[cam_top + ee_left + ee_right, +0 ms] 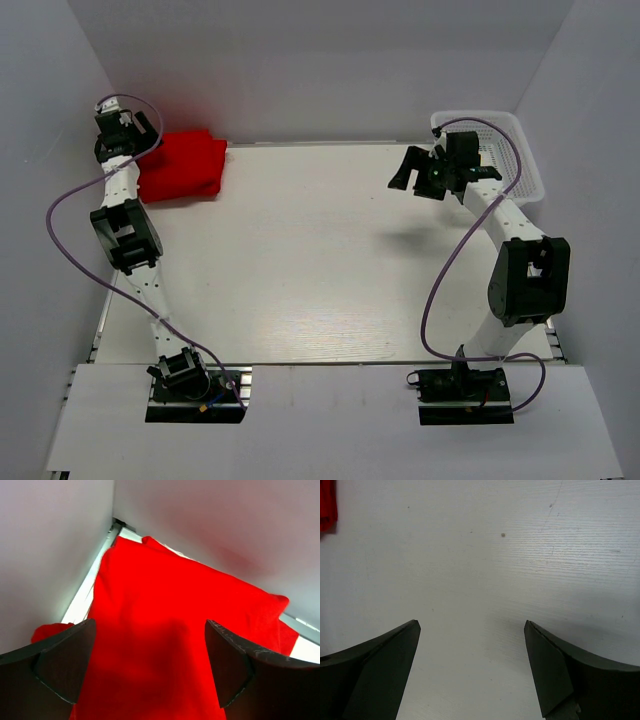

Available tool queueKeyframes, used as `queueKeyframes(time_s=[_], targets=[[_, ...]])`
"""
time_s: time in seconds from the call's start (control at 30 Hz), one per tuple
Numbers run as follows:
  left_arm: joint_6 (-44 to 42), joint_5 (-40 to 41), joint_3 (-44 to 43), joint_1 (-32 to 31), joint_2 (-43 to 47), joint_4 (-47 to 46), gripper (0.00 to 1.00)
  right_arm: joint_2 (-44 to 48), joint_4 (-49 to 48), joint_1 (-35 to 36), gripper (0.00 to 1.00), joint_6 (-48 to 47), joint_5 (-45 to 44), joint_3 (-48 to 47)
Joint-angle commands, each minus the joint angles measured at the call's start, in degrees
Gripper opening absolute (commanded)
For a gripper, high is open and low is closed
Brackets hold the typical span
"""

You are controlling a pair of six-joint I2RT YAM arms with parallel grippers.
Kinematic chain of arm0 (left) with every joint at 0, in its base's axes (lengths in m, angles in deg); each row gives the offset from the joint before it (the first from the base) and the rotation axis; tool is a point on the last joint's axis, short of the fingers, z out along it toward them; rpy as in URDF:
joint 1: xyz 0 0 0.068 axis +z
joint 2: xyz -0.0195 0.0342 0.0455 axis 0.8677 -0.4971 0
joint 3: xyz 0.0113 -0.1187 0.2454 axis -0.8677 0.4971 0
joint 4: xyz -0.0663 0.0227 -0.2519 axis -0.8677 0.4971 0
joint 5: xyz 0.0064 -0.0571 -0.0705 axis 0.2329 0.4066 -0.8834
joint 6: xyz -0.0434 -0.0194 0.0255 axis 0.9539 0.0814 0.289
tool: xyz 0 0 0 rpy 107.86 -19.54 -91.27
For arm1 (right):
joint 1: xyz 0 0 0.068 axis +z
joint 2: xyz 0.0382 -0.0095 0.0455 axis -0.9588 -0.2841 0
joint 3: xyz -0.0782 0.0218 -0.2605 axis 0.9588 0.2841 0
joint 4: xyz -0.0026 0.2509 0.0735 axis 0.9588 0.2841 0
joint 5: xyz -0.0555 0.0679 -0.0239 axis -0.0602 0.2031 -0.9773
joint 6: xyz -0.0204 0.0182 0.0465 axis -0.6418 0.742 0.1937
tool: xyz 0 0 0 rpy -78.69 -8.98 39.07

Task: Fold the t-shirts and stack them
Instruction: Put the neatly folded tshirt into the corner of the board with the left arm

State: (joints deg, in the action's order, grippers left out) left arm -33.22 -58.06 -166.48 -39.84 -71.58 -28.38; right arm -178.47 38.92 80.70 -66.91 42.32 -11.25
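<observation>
A folded pile of bright red t-shirts (184, 167) lies at the table's far left corner against the back wall. In the left wrist view the red cloth (170, 610) fills the frame below my left gripper (150, 630), whose jaws stand wide open above it with nothing between them. In the top view the left gripper (128, 125) hangs over the pile's left end. My right gripper (418, 170) hovers open over bare table at the far right; its wrist view shows only white table between the fingers (470, 630) and a sliver of red cloth (327, 505) at the upper left.
A white mesh basket (522, 160) stands at the far right corner, behind the right arm. Grey walls enclose the table on the left, back and right. The white tabletop (320, 260) spreads between the two arms.
</observation>
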Motion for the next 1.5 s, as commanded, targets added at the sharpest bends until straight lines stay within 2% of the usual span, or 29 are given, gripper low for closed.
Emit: queueKeyframes(time_s=[0.0,0.2,0.37,0.5,0.7,0.73,0.93,1.17,1.33,1.4,1.43,1.47], targets=[[1.89,1.92,-1.50,-0.06,3.60,0.23,1.00,0.57,0.47,0.27,0.90,-1.10,0.35,-2.15],[1.89,1.38,-2.03,-0.06,6.58,2.60,1.00,2.24,-0.41,0.27,0.90,-1.71,0.44,-0.48],[1.89,3.75,5.34,-0.06,13.16,6.99,1.00,2.94,-1.99,0.18,0.90,-2.33,2.46,2.06],[3.98,3.68,8.61,1.17,14.32,9.80,1.00,2.33,-1.73,0.27,0.90,-3.03,3.60,3.04],[4.61,-1.24,1.86,2.93,7.48,12.70,1.00,1.10,-0.59,-0.08,0.90,-3.91,3.87,2.34],[7.13,-1.25,1.14,2.93,6.42,14.02,1.00,1.10,0.03,-0.08,0.90,-4.08,4.04,2.07],[9.09,0.68,6.23,4.07,6.15,9.38,1.00,-0.31,1.78,-0.17,0.90,-4.70,3.16,0.40],[9.09,-0.99,1.05,4.07,0.35,11.04,1.00,-3.03,3.02,-0.17,0.90,-4.79,3.95,-2.15],[9.62,0.07,3.24,4.07,0.35,8.33,1.00,-3.12,3.72,-0.17,0.90,-4.79,3.52,-2.50],[9.62,-1.07,3.24,4.07,0.35,7.80,0.92,-3.04,3.90,-0.26,0.90,-4.52,3.34,-2.76],[9.62,-2.38,3.77,4.07,0.35,6.83,0.73,-3.30,3.90,-0.17,0.90,-4.44,3.43,-2.68],[9.62,-2.39,3.77,4.07,0.35,6.22,0.61,-3.56,3.90,0.00,0.90,-4.26,3.43,-2.85]])
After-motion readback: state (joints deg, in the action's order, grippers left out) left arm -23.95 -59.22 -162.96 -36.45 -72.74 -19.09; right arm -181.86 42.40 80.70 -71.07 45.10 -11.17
